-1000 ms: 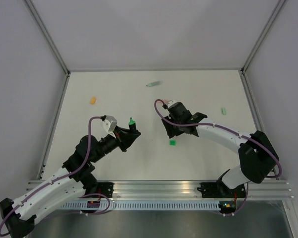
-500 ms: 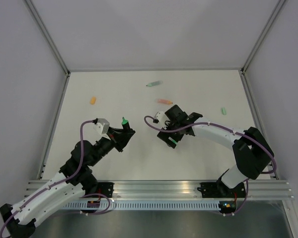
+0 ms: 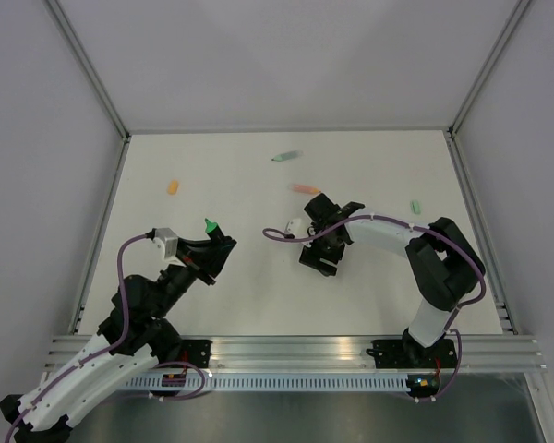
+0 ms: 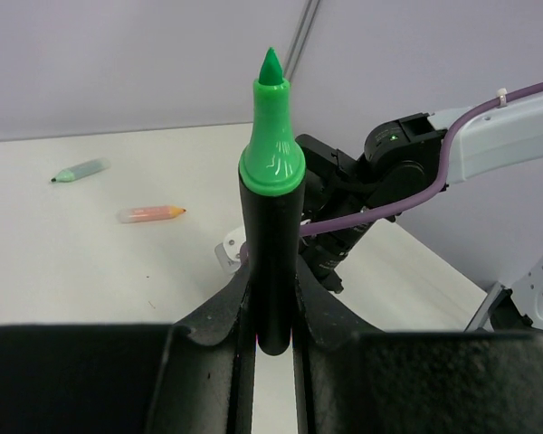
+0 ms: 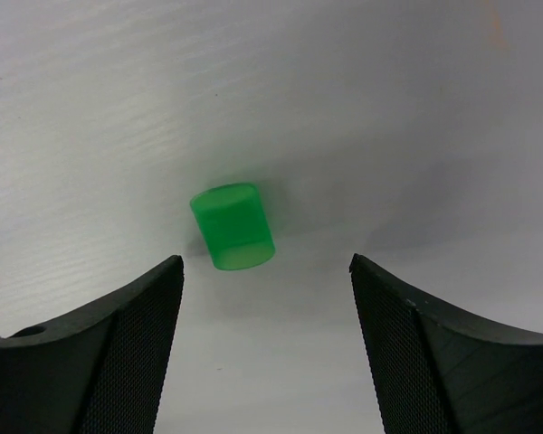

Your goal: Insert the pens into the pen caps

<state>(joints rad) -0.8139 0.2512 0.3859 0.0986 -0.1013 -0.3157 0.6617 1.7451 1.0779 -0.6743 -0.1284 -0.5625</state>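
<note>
Bench (image 3: pixel 212 175) check, overhead and both wrists. Found the left claw (image 4: pixel 271 312) clamped on the black pen (image 4: pixel 270 240), gripping the black barrel low down, with the bright green nib end pointing up and clear of the fingers. Placed that claw at the left-centre of the overhead view, well apart from everything lying on the bench.

Found the right claw (image 5: pixel 266 276) low over the bench near the middle, jaws spread wide and touching nothing. Spotted the bright green cap (image 5: pixel 233 226) on the bench just beyond the two fingertips, within the gap and nearer the left-hand finger in the wrist view. Seemed to lie tilted on its side, though hard to be sure from that angle. Could not make out that cap from overhead, hidden beneath the claw.

Noted the salmon orange pen (image 3: pixel 305 187) lying flat just behind the right claw, close but apart from it. Noted the mint green pen (image 3: pixel 284 156) farther back, near the far edge, darker tip toward the left. Located the orange cap (image 3: pixel 173 186) alone toward the left side and the mint green cap (image 3: pixel 415 206) alone toward the right side. Found every cap apart from its pen.
</note>
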